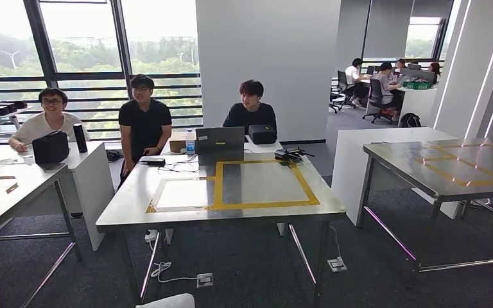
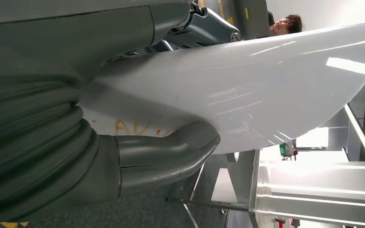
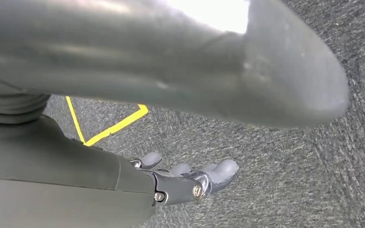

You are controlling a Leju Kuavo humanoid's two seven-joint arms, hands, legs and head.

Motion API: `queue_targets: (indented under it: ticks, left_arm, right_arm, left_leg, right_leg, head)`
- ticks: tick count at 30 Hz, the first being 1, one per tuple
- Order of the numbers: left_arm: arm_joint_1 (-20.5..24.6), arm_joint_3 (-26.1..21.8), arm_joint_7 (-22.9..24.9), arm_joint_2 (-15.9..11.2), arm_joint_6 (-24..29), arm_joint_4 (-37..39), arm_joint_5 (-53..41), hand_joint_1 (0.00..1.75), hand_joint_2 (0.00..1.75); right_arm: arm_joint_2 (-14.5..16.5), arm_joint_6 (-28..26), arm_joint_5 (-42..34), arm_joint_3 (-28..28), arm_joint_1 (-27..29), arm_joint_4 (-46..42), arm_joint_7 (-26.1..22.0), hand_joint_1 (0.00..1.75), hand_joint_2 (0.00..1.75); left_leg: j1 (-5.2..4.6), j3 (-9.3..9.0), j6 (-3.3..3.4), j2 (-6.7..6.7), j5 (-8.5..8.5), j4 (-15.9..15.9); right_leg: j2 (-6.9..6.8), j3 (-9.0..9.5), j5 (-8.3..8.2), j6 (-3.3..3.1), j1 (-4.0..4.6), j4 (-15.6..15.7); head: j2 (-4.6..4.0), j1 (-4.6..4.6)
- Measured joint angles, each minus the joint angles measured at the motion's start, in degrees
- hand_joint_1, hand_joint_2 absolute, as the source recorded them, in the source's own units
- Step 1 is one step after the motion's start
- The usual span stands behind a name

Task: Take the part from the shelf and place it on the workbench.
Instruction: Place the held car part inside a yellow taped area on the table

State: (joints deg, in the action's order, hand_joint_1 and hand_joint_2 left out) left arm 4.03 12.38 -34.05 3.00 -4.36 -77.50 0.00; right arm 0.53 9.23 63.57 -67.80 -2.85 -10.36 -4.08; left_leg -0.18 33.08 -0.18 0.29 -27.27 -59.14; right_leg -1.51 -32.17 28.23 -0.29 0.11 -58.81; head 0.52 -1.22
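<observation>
A glossy white curved plastic part (image 2: 247,90) is gripped by the left hand (image 2: 123,118), while the right hand (image 3: 190,178) is held empty with fingers apart above grey carpet (image 3: 313,156).

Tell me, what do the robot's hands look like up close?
The left hand has a grey ribbed cover like an accordion and a thick, smooth grey thumb. The right hand has a big rounded grey thumb, darker fingers with pale grey tips, and shiny silver screws.
</observation>
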Motion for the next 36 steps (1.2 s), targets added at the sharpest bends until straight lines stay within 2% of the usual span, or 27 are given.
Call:
queue_targets:
  ticks: [20,28,36]
  left_arm:
    - [-3.0,0.5,0.9,0.5,-0.4,-4.7,-2.3,1.75,1.75]
    - [-2.8,0.0,-0.9,-0.2,-0.9,-2.7,-1.1,1.75,1.75]
    - [-2.0,-0.4,-0.7,-0.6,-0.2,-2.3,-1.1,1.75,1.75]
  right_arm:
    - [0.5,-0.2,0.5,0.0,0.8,0.0,-0.7,0.00,0.00]
    - [0.6,-1.7,-0.5,-0.2,0.5,0.0,-0.1,0.00,0.00]
    - [0.7,0.1,0.5,-0.2,-0.1,0.0,-2.8,0.00,0.00]
  left_leg:
    - [0.00,0.01,-0.01,0.00,0.00,0.0]
    - [0.02,0.00,-0.01,-0.01,0.00,0.0]
    - [0.01,0.00,-0.01,0.00,0.00,0.0]
  right_leg:
    - [-0.01,0.00,0.01,-0.01,0.00,0.0]
    - [-0.01,0.01,0.01,-0.01,0.00,0.0]
    - [-0.01,0.01,0.01,-0.01,0.02,0.0]
  head:
    - [0.00,0.00]
    - [0.01,0.01]
    - [0.01,0.01]
